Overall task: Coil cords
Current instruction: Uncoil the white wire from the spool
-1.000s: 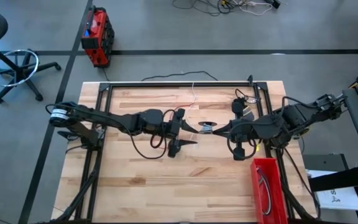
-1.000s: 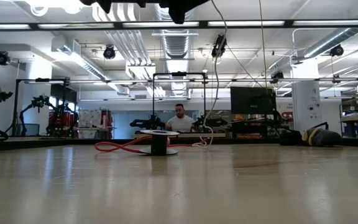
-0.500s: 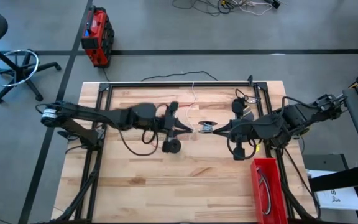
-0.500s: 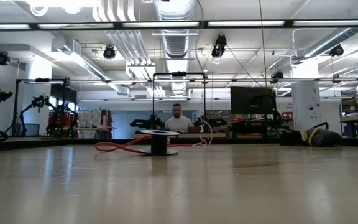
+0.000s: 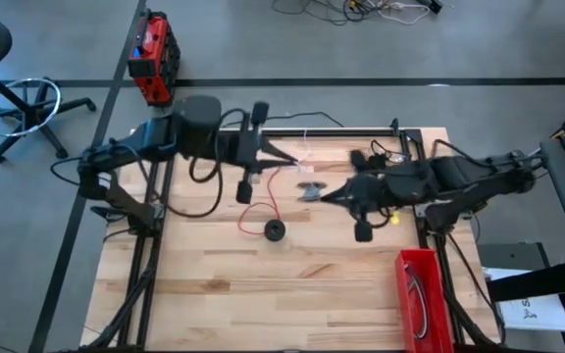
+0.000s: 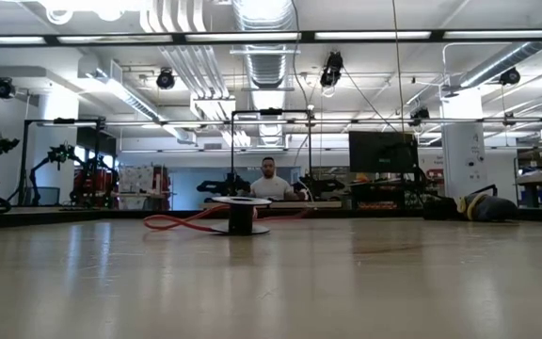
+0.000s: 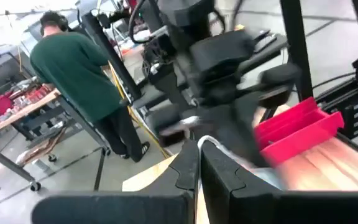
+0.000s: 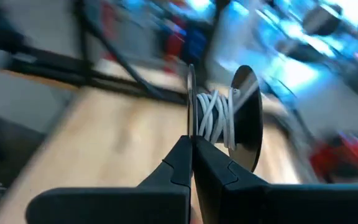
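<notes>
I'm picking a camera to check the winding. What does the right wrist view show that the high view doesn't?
Only the right wrist view: white cord wound in turns between the discs of the spool. Only the high view: the left gripper near the table's back, loose red cord, a black spool, the red bin. Both: the right gripper pinching the spool.

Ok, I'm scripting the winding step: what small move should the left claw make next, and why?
Probably circle the left claw round the small silver spool, laying another wrap: the right claw pinches its rim, and thin white cord only partly fills it.
</notes>
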